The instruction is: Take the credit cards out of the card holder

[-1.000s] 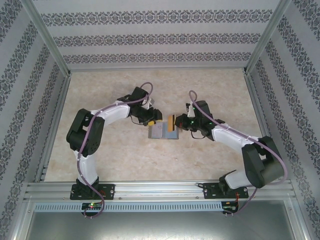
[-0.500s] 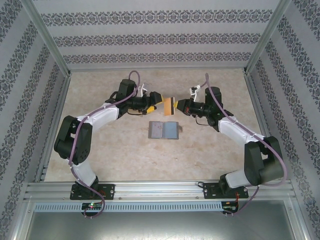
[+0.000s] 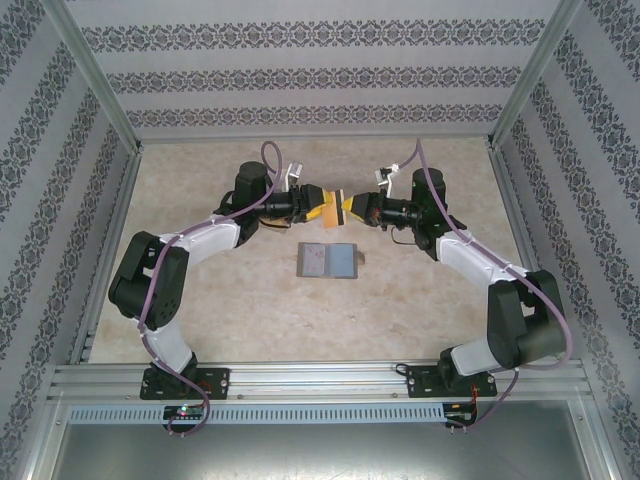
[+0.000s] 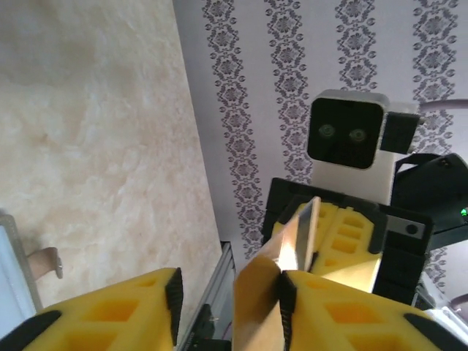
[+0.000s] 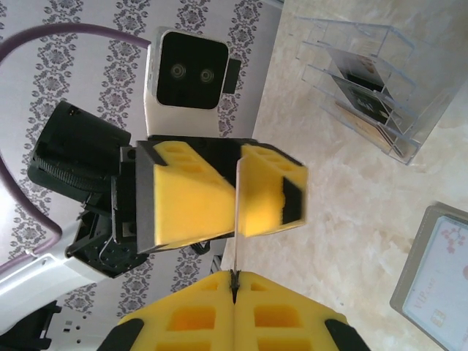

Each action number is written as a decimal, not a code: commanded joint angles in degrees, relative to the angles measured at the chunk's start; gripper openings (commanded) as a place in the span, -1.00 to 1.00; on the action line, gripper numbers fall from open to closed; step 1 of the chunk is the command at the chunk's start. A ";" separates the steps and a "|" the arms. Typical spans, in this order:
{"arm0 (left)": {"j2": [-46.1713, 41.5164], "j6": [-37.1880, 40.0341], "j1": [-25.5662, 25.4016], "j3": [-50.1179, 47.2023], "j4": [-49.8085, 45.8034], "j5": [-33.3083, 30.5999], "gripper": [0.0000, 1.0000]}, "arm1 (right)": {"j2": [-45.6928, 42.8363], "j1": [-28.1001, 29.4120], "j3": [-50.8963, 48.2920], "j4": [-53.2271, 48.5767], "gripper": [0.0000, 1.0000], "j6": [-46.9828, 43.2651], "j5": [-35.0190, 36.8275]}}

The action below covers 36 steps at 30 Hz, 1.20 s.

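The card holder (image 3: pixel 330 260) lies open and flat on the table, and its pale panel (image 5: pixel 435 278) shows in the right wrist view. Above and behind it, both grippers meet in mid-air. My right gripper (image 5: pixel 234 276) is shut on the edge of a tan-gold credit card (image 5: pixel 237 219), which sticks out edge-on towards the left arm. The card (image 4: pixel 267 292) stands between the fingers of my left gripper (image 4: pixel 230 285). It rests against the right pad (image 4: pixel 284 300), with a gap to the left pad (image 4: pixel 174 296). From above, the card (image 3: pixel 335 207) bridges both grippers.
A clear acrylic rack (image 5: pixel 373 80) with dark cards in its slots stands on the table. A small tan piece (image 3: pixel 362 258) lies just right of the card holder. Patterned walls and metal frame rails enclose the beige tabletop (image 3: pixel 250 300).
Both grippers rose from the card holder to the back of the table, the right one carrying the card. The left gripper moved onto the card's free end, and its jaws narrowed.
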 commanded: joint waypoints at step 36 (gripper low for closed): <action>-12.26 -1.78 2.18 -5.88 -8.42 -13.39 0.49 | -2.02 7.68 0.04 -2.59 -1.00 -6.94 17.27</action>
